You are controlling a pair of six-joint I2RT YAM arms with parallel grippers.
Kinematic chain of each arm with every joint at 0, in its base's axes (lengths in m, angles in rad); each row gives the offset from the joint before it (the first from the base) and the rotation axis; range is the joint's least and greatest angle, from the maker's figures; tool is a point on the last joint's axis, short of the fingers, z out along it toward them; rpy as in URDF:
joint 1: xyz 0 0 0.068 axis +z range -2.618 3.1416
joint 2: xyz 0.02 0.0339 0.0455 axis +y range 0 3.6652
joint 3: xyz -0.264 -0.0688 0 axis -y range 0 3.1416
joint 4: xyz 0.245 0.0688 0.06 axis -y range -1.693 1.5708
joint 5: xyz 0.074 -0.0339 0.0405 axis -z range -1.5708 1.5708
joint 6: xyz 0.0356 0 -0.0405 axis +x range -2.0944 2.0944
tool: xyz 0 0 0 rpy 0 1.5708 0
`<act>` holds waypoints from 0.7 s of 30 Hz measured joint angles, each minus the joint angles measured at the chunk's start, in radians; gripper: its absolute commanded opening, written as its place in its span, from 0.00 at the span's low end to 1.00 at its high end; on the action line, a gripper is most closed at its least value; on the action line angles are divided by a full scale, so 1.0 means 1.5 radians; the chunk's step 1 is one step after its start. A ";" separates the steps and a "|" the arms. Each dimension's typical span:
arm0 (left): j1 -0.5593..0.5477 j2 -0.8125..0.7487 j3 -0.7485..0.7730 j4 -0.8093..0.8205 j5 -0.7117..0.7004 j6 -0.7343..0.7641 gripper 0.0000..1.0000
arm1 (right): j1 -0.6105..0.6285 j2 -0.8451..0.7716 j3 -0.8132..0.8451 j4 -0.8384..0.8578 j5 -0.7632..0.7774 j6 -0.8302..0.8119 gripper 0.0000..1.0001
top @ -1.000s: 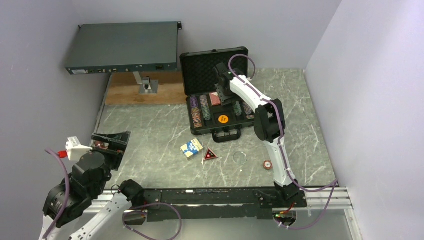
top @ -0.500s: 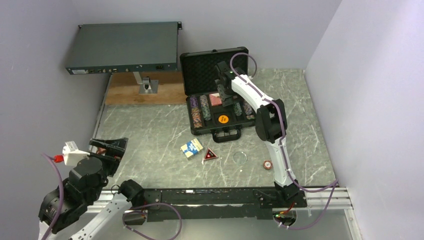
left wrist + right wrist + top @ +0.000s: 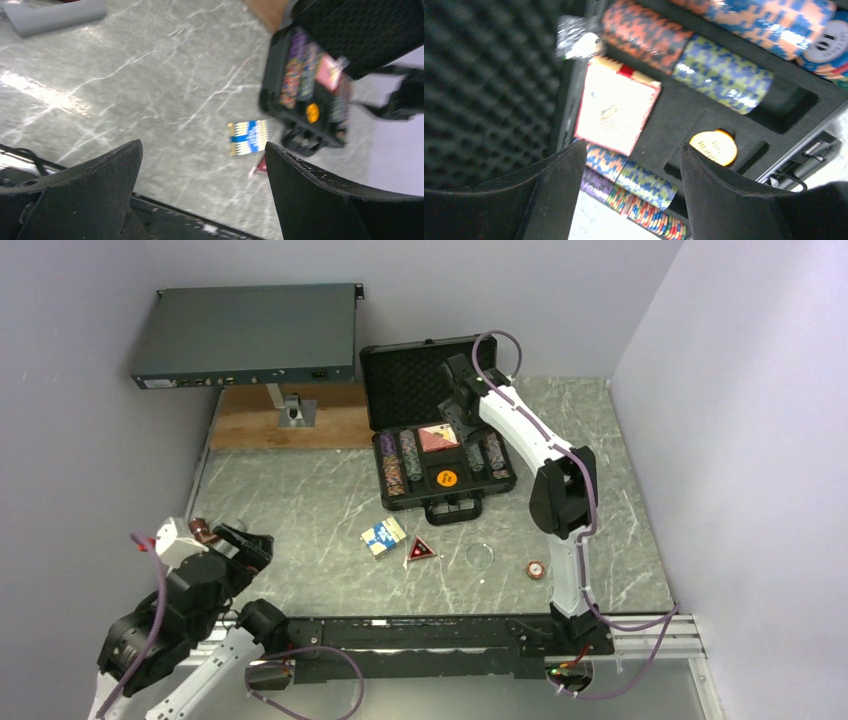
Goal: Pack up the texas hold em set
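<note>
The black briefcase [image 3: 400, 383] stands open at the back of the table, its foam lid up. Its tray holds striped chip rows [image 3: 394, 464], a red card deck [image 3: 438, 437] and an orange button [image 3: 446, 478]. My right gripper [image 3: 458, 408] hovers open and empty over the tray; in its wrist view the red deck [image 3: 616, 111] and orange button [image 3: 713, 147] lie below. A blue card deck [image 3: 383, 535], a red triangle [image 3: 419, 550], a clear disc [image 3: 480, 555] and a round button [image 3: 536, 568] lie on the table. My left gripper [image 3: 248, 550] is open and empty at the near left.
A large flat grey electronics box [image 3: 248, 335] sits on a stand over a wooden board [image 3: 255, 426] at the back left. Purple walls close in the left, back and right. A black rail [image 3: 420, 632] runs along the near edge.
My right gripper has risen higher over the tray. My left arm has swung lower.
</note>
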 measured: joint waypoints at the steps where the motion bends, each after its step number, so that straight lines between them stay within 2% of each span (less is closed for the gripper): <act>1: 0.000 0.000 -0.017 -0.001 0.006 0.024 1.00 | 0.003 -0.008 -0.001 0.018 -0.003 -0.026 0.61; 4: 0.000 0.002 -0.049 -0.006 0.019 0.058 1.00 | 0.006 -0.018 -0.001 0.062 -0.014 -0.090 0.45; 7: 0.000 0.015 -0.056 -0.013 0.034 0.099 1.00 | 0.008 -0.023 -0.017 0.122 -0.030 -0.163 0.35; 11: 0.000 0.032 -0.056 -0.002 0.059 0.158 1.00 | 0.008 -0.018 -0.034 0.184 -0.056 -0.241 0.16; 14: 0.000 0.053 -0.055 0.007 0.081 0.195 1.00 | 0.008 -0.001 -0.026 0.225 -0.074 -0.292 0.08; 21: 0.000 0.081 -0.057 0.069 0.148 0.279 0.98 | 0.007 0.061 -0.005 0.298 -0.092 -0.359 0.00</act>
